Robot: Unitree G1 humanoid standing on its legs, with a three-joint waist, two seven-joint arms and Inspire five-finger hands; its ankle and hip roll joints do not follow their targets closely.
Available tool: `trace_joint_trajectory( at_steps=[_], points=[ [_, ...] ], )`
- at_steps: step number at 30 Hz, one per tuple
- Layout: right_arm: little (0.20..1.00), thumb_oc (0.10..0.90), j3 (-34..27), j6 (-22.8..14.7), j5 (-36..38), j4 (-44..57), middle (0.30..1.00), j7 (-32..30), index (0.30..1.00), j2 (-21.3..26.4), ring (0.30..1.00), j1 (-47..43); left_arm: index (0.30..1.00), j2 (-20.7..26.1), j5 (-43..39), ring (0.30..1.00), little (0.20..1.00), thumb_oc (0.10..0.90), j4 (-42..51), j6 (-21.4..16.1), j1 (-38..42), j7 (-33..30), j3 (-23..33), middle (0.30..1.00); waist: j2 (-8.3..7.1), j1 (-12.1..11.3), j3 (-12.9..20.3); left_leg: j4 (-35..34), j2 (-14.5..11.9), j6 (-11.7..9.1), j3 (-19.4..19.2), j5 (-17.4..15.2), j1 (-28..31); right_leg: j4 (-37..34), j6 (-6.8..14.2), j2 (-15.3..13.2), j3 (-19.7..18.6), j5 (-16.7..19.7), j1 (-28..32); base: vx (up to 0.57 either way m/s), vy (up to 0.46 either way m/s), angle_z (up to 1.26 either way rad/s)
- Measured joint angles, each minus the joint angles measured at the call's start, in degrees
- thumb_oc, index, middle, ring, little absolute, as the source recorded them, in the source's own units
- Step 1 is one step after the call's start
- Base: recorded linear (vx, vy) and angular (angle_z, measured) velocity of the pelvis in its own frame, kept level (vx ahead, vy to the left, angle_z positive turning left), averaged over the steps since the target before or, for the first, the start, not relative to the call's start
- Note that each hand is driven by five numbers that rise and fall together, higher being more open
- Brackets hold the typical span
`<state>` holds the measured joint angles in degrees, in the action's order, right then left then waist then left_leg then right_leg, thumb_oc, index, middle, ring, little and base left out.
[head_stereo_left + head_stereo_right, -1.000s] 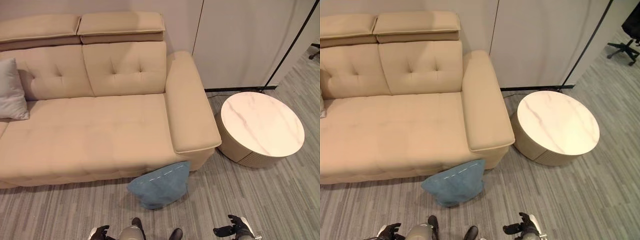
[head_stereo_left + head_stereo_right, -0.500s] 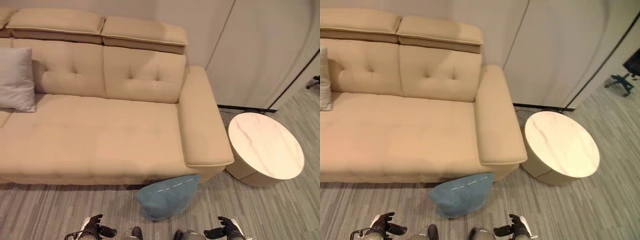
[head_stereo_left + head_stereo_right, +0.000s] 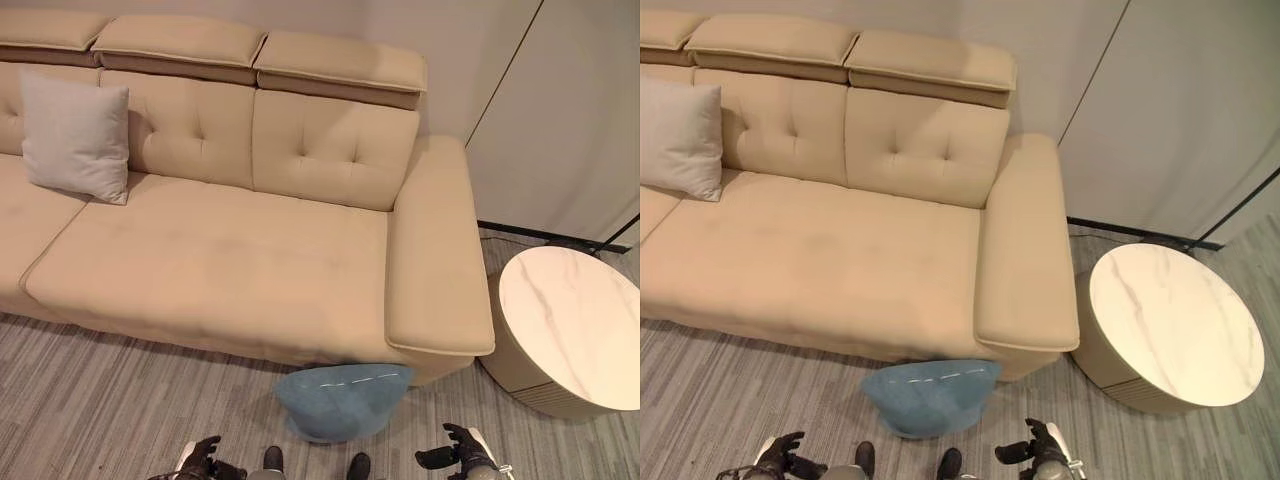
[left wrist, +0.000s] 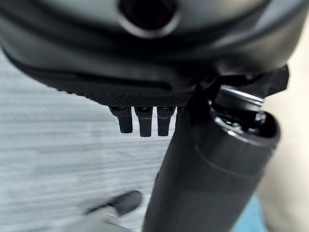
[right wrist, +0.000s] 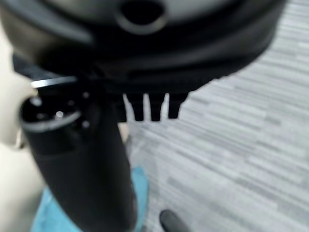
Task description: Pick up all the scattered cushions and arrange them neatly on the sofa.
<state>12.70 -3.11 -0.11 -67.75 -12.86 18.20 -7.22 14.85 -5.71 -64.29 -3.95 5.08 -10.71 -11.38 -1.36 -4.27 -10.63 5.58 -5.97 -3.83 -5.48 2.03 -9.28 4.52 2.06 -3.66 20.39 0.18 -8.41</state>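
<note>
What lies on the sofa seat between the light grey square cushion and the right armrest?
Nothing: in the left eye view the beige seat is bare from the light grey square cushion to the right armrest.

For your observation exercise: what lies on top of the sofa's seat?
One grey cushion stands on the sofa seat, leaning against the backrest. The blue cushion lies on the floor, its upper edge in plain view against the sofa front.

The camera has swung left, showing more of the sofa (image 3: 220,260) and the whole grey cushion (image 3: 75,135).
</note>
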Motion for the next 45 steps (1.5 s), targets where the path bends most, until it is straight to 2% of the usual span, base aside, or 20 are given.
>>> trace_joint_trajectory(
  at_steps=[3, 4, 5, 7, 8, 9, 10, 11, 14, 15, 17, 23, 28, 30, 37, 40, 41, 42, 43, 45],
  points=[
    [0.900, 0.800, -0.5, -0.4, 2.7, 3.3, 0.900, -1.0, 0.900, 2.0, 0.900, -4.1, 0.900, 0.3, -3.7, 0.900, 0.900, 0.800, 3.3, -1.4, 4.6, -0.8, -0.3, 0.900, 1.04, 0.2, -4.8, 2.7, -0.3, -0.8, 0.4, 1.3, -7.1, 6.8, -1.3, -0.6, -0.1, -0.9, -8.7, -0.27, -0.016, -0.05],
    [0.900, 0.800, -1.3, -0.9, 4.1, 5.6, 0.900, -1.5, 0.900, 3.0, 0.900, -7.6, 0.900, 1.0, -5.7, 0.900, 0.900, 0.800, 5.7, -2.3, 8.3, -1.5, -0.3, 0.900, 1.08, 0.6, -9.0, 2.0, -0.3, -1.3, 0.1, 2.4, -10.4, 10.9, -2.9, -1.7, -0.3, -1.9, -14.4, -0.16, 0.001, -0.05],
    [0.900, 0.800, -1.5, -0.9, 5.0, 5.9, 0.900, -1.5, 0.900, 3.0, 0.900, -9.1, 0.900, 1.1, -6.7, 0.900, 0.900, 0.800, 6.0, -2.3, 9.6, -1.5, 0.2, 0.900, 1.13, 0.9, -10.8, 1.2, -0.3, -1.3, -0.1, 2.3, -11.0, 11.7, -3.1, -1.8, -0.3, -2.1, -15.7, -0.16, 0.001, -0.03],
    [0.900, 0.800, -1.7, -1.5, 7.4, 9.1, 0.900, -2.2, 0.900, 3.0, 0.900, -10.5, 0.900, 1.9, -9.4, 0.900, 0.900, 0.800, 9.3, -3.0, 10.4, -2.8, 0.2, 0.900, 0.27, 1.6, -12.1, 1.5, -0.2, -1.1, -0.5, 2.4, -15.5, 13.8, -3.4, -2.3, -0.8, -2.4, -21.4, -0.17, 0.058, -0.08],
    [0.900, 0.800, -1.8, -1.7, 7.8, 9.8, 0.900, -2.3, 0.900, 3.0, 0.900, -11.1, 0.900, 2.0, -9.9, 0.900, 0.900, 0.800, 9.2, -3.7, 10.9, -2.9, 0.3, 0.900, 0.37, 1.8, -12.7, 1.1, -0.3, -1.1, -0.4, 2.4, -16.0, 13.5, -3.4, -2.3, -0.5, -2.4, -21.9, -0.19, 0.060, -0.15],
    [0.900, 0.800, -2.0, -1.6, 9.8, 11.3, 0.900, -3.5, 0.900, 2.8, 0.900, -13.7, 0.900, 1.9, -12.8, 0.900, 0.900, 0.800, 9.4, -4.5, 12.1, -4.1, 0.3, 0.900, 0.07, 2.2, -13.4, 2.3, -0.3, -0.9, -0.6, 2.5, -19.7, 14.6, -2.6, -2.4, -0.9, -1.5, -25.8, -0.15, 0.008, -0.20],
    [0.900, 0.800, -2.2, -1.9, 10.5, 12.5, 0.900, -4.2, 0.900, 3.0, 0.900, -14.7, 0.900, 1.9, -13.9, 0.900, 0.900, 0.800, 10.0, -4.8, 13.0, -4.5, 0.4, 0.900, -0.26, 2.2, -13.7, 3.5, -0.3, -0.9, -0.6, 2.5, -22.8, 15.6, -2.7, -2.6, -1.3, -1.3, -29.0, -0.15, -0.001, -0.25],
    [0.900, 0.800, -2.0, -2.1, 11.1, 12.6, 0.900, -4.6, 0.900, 3.1, 0.900, -17.5, 0.900, 1.8, -14.9, 0.900, 0.900, 0.800, 10.1, -4.9, 14.5, -5.0, 0.5, 0.900, -0.14, 2.4, -14.9, 4.3, -0.6, -0.6, -0.6, 3.1, -24.7, 15.8, -3.3, -2.6, -1.2, -0.5, -30.7, -0.20, 0.001, -0.20],
    [0.900, 0.800, -2.2, -2.6, 13.6, 16.1, 0.900, -6.5, 0.900, 3.1, 0.900, -21.0, 0.900, 1.1, -16.9, 0.900, 0.900, 0.800, 11.2, -6.1, 17.4, -6.6, 0.3, 0.900, -0.19, 2.4, -15.4, 6.9, -1.0, -0.3, -0.4, 3.8, -31.8, 17.5, -3.7, -2.8, -1.3, -0.2, -37.1, -0.10, 0.012, -0.02],
    [0.900, 0.800, -2.2, -3.7, 14.8, 18.9, 0.900, -7.4, 0.900, 3.1, 0.900, -22.9, 0.900, 0.7, -17.8, 0.900, 0.900, 0.800, 12.2, -6.9, 19.7, -7.5, 0.3, 0.900, -0.29, 2.3, -16.4, 7.1, -1.0, -0.6, -0.4, 4.7, -34.8, 17.5, -4.7, -2.9, -1.3, 0.5, -40.1, -0.10, -0.020, 0.09],
    [0.900, 0.800, -1.9, -5.5, 16.7, 21.6, 0.900, -8.0, 0.900, 2.8, 0.900, -28.7, 0.900, -0.2, -19.1, 0.900, 0.900, 0.800, 13.8, -7.6, 22.7, -8.6, 0.1, 0.900, -0.27, 2.2, -18.9, 6.9, -0.9, -0.5, -0.2, 5.4, -37.3, 17.5, -6.2, -3.3, -0.4, 1.4, -42.2, -0.08, -0.038, 0.12],
    [0.900, 0.800, -2.0, -8.4, 19.1, 23.9, 0.900, -10.6, 0.900, 3.5, 0.900, -34.6, 0.900, -0.2, -19.0, 0.900, 0.900, 0.800, 16.5, -8.9, 26.2, -10.4, -1.9, 0.900, -0.35, 2.2, -18.0, 5.6, 0.1, -0.6, 0.5, 6.2, -42.1, 17.8, -6.0, -4.3, 0.0, 1.1, -47.3, -0.04, -0.021, 0.10],
    [0.900, 0.800, -1.9, -8.7, 19.5, 24.1, 0.900, -13.0, 0.900, 3.7, 0.900, -37.1, 0.900, 0.0, -19.0, 0.900, 0.900, 0.800, 17.6, -8.9, 31.5, -10.5, -3.3, 0.900, -0.36, 2.5, -18.0, 6.0, 1.0, -0.4, 1.2, 6.5, -45.7, 18.6, -6.3, -5.2, 0.0, 1.2, -50.6, -0.02, -0.003, 0.08],
    [0.900, 0.800, -0.4, -8.5, 19.8, 24.1, 0.900, -14.0, 0.900, 3.7, 0.900, -38.1, 0.900, 0.1, -19.0, 0.900, 0.900, 0.800, 17.6, -8.9, 34.0, -11.6, -4.8, 0.900, -0.40, 2.9, -18.0, 6.0, 1.3, -0.2, 1.3, 6.4, -46.1, 18.9, -6.3, -5.5, -0.2, 1.2, -51.1, -0.04, 0.007, 0.05],
    [0.900, 0.800, 1.3, -11.4, 20.3, 27.0, 0.900, -16.9, 0.900, 2.9, 0.900, -42.9, 0.900, 1.0, -19.6, 0.900, 0.900, 0.800, 14.5, -8.8, 46.8, -14.3, -6.6, 0.900, -0.45, 5.3, -17.9, 6.3, 1.9, 0.1, 1.3, 8.2, -54.3, 21.3, -6.2, -6.6, -0.4, 1.4, -60.2, -0.02, 0.004, 0.03],
    [0.900, 0.800, 2.4, -11.5, 20.7, 28.4, 0.900, -17.4, 0.900, 3.1, 0.900, -43.6, 0.900, 0.6, -20.7, 0.900, 0.900, 0.800, 12.8, -8.8, 49.6, -15.0, -7.0, 0.900, -0.45, 5.7, -17.9, 6.1, 1.8, 0.2, 1.3, 8.5, -55.6, 21.4, -6.1, -6.5, -0.5, 1.5, -61.7, 0.01, -0.030, -0.01],
    [0.592, 0.595, 2.6, -11.5, 20.7, 28.6, 0.592, -17.4, 0.592, 3.2, 0.592, -43.7, 0.688, 0.4, -21.3, 0.688, 0.688, 0.659, 12.8, -8.8, 49.9, -15.0, -7.1, 0.688, -0.45, 5.8, -17.9, 6.1, 1.7, 0.1, 1.4, 8.6, -55.8, 21.6, -6.1, -6.5, -0.5, 1.5, -61.9, -0.01, -0.031, 0.02],
    [0.474, 0.516, 2.6, -11.5, 20.8, 28.8, 0.474, -17.4, 0.474, 3.2, 0.474, -43.9, 0.432, 0.4, -21.4, 0.432, 0.432, 0.488, 12.8, -8.8, 50.4, -15.1, -7.1, 0.432, -0.45, 5.9, -17.9, 5.9, 1.7, -0.1, 1.6, 8.8, -56.1, 22.0, -6.1, -6.5, -0.4, 1.4, -62.4, -0.02, 0.003, 0.03],
    [0.300, 0.400, 2.6, -11.5, 21.1, 28.8, 0.300, -17.3, 0.300, 3.1, 0.300, -44.1, 0.300, 0.5, -21.4, 0.300, 0.300, 0.400, 12.8, -8.8, 50.4, -15.2, -7.1, 0.300, -0.44, 6.0, -17.9, 5.5, 1.7, -0.3, 1.6, 9.0, -56.0, 22.0, -6.0, -6.5, -0.4, 1.4, -62.5, -0.01, 0.017, 0.04],
    [0.300, 0.400, 2.6, -11.3, 21.9, 28.8, 0.300, -17.3, 0.300, 3.4, 0.300, -44.4, 0.300, 0.6, -21.8, 0.300, 0.300, 0.400, 13.0, -8.8, 50.5, -15.4, -7.0, 0.300, -0.41, 6.0, -17.9, 5.4, 1.7, -0.4, 1.6, 9.1, -56.0, 22.1, -6.0, -6.5, -0.5, 1.3, -62.7, 0.00, 0.019, 0.01]
  ],
)
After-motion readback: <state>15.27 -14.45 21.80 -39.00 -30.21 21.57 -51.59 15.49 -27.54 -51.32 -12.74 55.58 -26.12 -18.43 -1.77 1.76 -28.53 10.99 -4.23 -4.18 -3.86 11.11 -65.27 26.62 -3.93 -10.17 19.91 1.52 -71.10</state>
